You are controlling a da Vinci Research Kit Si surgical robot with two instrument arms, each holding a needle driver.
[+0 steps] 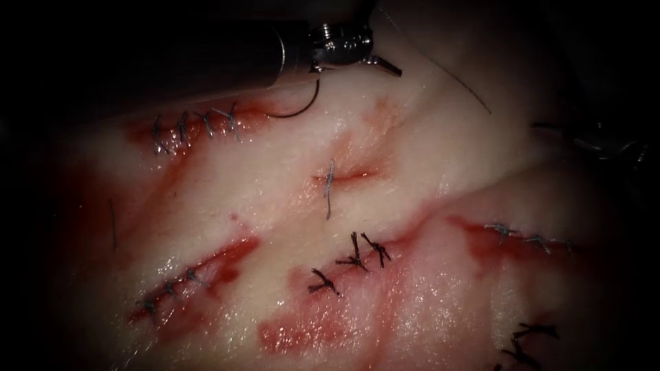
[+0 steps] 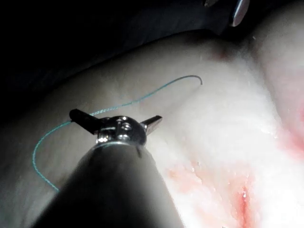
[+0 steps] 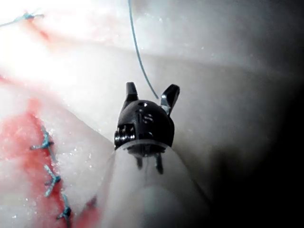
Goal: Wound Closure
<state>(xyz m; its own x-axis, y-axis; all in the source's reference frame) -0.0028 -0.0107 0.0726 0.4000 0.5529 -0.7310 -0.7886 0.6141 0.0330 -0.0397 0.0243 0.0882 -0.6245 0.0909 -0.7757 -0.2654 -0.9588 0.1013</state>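
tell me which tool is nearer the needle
Left. The left tool sits just above the needle, at the tissue's upper edge. The right tool is far off at the right edge.

Needle [image 1: 302,106] lies just below left tool [image 1: 344,48], on tissue [image 1: 275,178]; thread [image 3: 140,52] runs ahead between right tool's [image 3: 151,97] spread jaws.

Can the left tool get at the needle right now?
Probably yes. The left tool is open and holds nothing; the needle lies on the tissue close under its wrist, nothing between. It sits behind the jaws, though.
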